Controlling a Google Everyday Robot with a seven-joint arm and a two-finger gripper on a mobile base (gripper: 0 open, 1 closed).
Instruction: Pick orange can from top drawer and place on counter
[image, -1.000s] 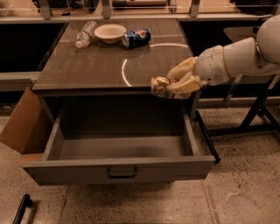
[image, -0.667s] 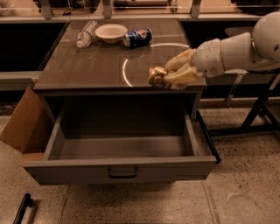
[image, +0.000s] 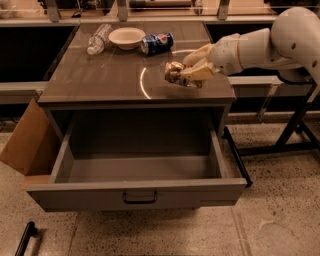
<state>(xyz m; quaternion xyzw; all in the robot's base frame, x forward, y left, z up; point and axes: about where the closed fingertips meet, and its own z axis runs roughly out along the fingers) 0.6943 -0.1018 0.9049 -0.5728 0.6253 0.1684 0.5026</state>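
Observation:
The orange can (image: 173, 71) is a small wrinkly golden can held at the tip of my gripper (image: 186, 70). The gripper is shut on it, over the right part of the counter (image: 105, 75), clear of its surface. My white arm (image: 265, 42) reaches in from the right. The top drawer (image: 135, 192) is pulled open below, with its black handle (image: 140, 198) at the front, and its inside shows nothing.
At the back of the counter lie a blue soda can (image: 156, 43), a white bowl (image: 126, 37) and a clear plastic bottle (image: 98, 39). A cardboard box (image: 25, 142) leans at the cabinet's left. A black frame (image: 295, 130) stands at right.
My gripper has carried the orange can left and farther in over the counter, from near the right front edge toward the light ring.

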